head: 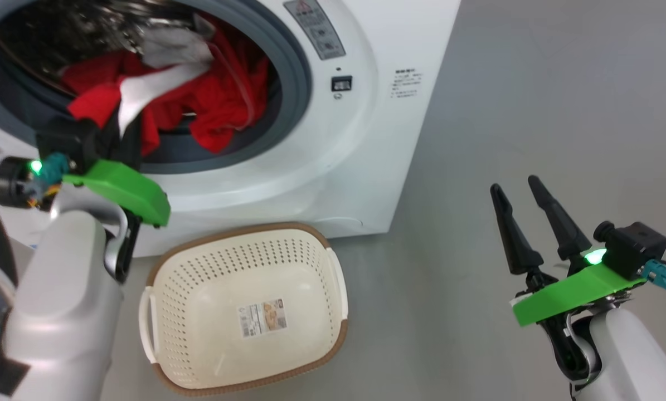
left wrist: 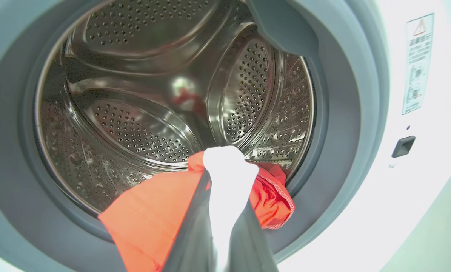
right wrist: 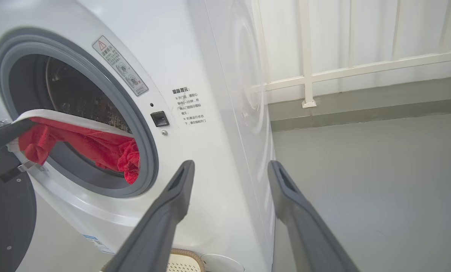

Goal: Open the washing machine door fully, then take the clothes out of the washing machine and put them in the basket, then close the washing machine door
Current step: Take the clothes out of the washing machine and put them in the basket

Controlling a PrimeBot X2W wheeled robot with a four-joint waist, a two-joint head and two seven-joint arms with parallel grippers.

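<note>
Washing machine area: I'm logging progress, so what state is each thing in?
washing machine: mouth uncovered, clothes partly inside.
clothes: heaped in the machine, one piece stretched out past its mouth.
basket: upright, no clothes in it.
left hand: shut on the clothes.
right hand: open, holding nothing.

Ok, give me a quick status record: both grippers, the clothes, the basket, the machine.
left gripper: shut on the clothes, at the mouth of the drum
right gripper: open, empty, clear of the machine, over the floor
clothes: red and white, bunched in the drum, one end drawn over the grey gasket
basket: on the floor before the machine, no clothes in it, paper label inside
washing machine: opening uncovered
task stage: clothes gripped, none in the basket yet
</note>
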